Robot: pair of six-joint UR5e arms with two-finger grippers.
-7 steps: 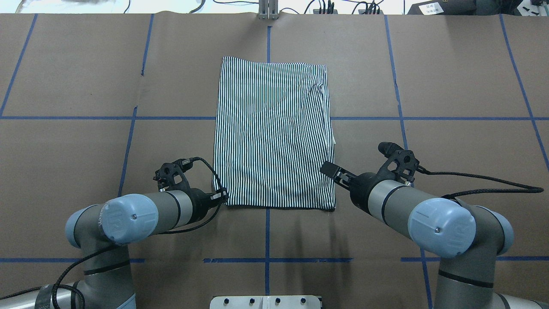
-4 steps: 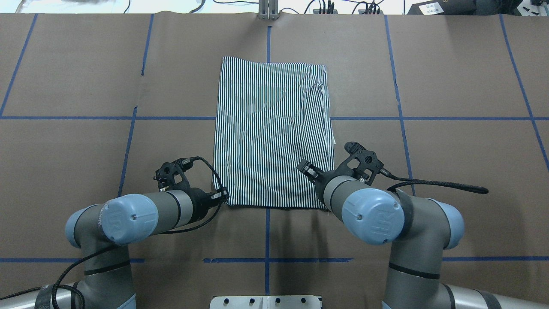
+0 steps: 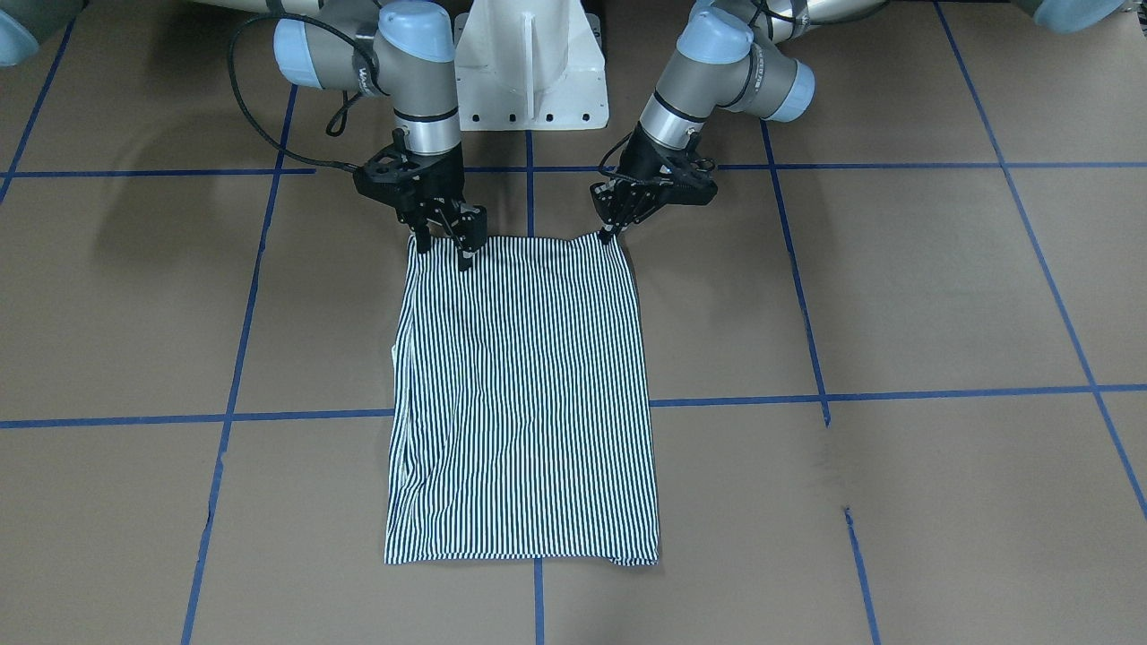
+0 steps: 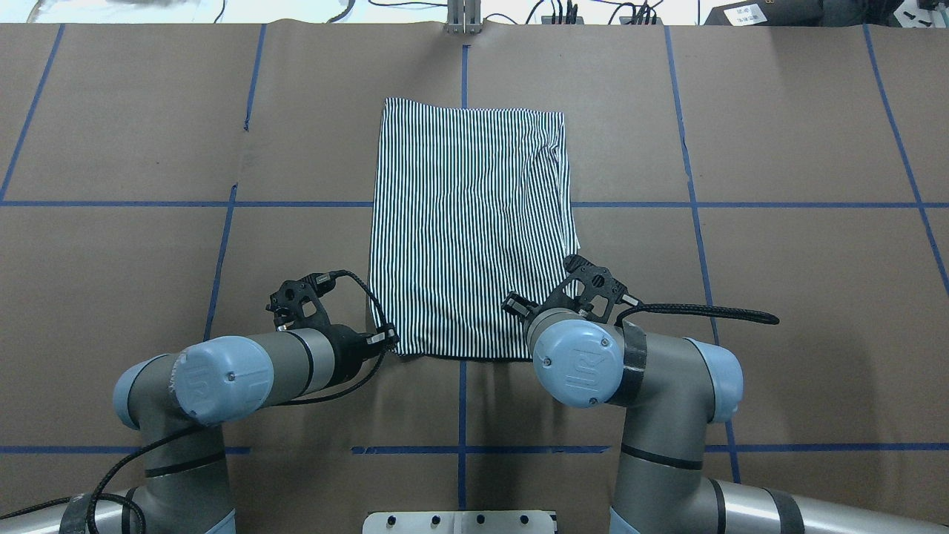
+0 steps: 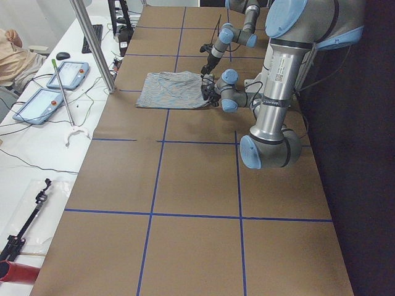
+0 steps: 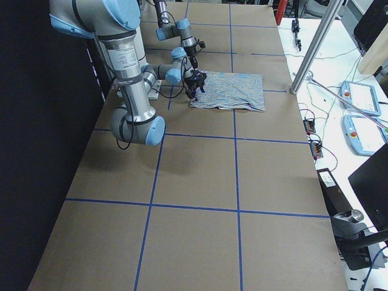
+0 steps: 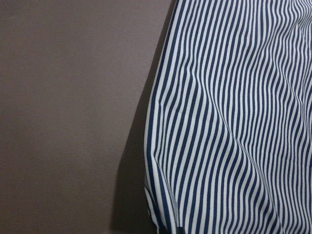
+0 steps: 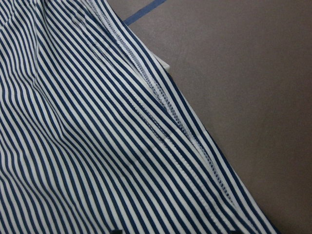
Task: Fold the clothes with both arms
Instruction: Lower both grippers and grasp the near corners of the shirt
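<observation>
Seen from overhead, the striped polo shirt [image 4: 471, 222] lay flat as a folded rectangle at the middle of the brown tabletop [image 4: 778, 259], its long sides running from 12 to 6 o'clock. The left gripper [image 4: 385, 340] was clenched on the shirt's 7 o'clock corner. The right gripper [image 3: 444, 251] stood at the 5 o'clock corner, released, its fingers spread, one over the fabric and one at the edge.
</observation>
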